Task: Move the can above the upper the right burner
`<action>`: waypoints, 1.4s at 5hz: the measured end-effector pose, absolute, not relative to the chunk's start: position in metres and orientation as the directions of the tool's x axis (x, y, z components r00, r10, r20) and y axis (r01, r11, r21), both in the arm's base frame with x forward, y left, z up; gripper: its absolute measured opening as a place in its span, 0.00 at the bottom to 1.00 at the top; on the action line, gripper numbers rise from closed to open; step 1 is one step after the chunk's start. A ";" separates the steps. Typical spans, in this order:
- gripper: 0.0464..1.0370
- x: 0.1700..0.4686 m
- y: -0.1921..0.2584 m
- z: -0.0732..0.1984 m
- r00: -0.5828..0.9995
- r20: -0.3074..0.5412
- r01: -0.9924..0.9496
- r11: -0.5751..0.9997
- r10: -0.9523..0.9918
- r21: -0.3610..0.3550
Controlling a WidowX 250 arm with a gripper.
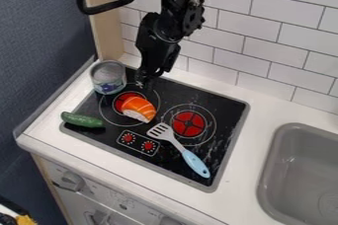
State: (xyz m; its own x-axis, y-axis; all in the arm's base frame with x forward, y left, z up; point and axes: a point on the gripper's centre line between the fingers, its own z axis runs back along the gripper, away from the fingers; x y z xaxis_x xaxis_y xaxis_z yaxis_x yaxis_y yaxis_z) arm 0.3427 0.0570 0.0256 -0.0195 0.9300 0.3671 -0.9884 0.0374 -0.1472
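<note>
Can point(109, 78): upright at the rear left corner of the cooktop point(228, 101), metal top facing up, printed label low on its side. Whether its base overlaps the cooktop's frame: cannot tell. Gripper point(149, 77) hangs just right of the can, over the rear of the cooktop. Whether it is open or closed: cannot tell.

Step in hand, as judged: grasp the can. Confirm the gripper is open, shift it left until centred over the can, descend straight, close across the upper wall. An off-centre descent could catch the rim and tip it. Wall probably smooth and stiff; firm, even closure advised.

Next: lift clear before travelling. The toy salmon sushi point(139, 109) lies on the left burner point(112, 112), near the can; a low path could knock it. Target read as the area behind the right burner point(189, 123), toward the tiled wall point(271, 54); wording ambiguous. Lower level, release only once the base sits flat. Slotted spatula point(180, 146) lies in front of that burner; toy cucumber point(82, 120) at the left edge, off the route.
</note>
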 end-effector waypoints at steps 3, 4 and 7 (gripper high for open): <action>0.96 0.322 0.094 0.012 -0.253 0.319 -0.967 -0.229 0.913 -0.113; 0.96 0.314 0.123 0.009 -0.416 0.292 -0.909 -0.402 0.861 -0.109; 0.96 0.310 0.187 -0.012 -0.719 0.264 -0.686 -0.719 0.643 -0.115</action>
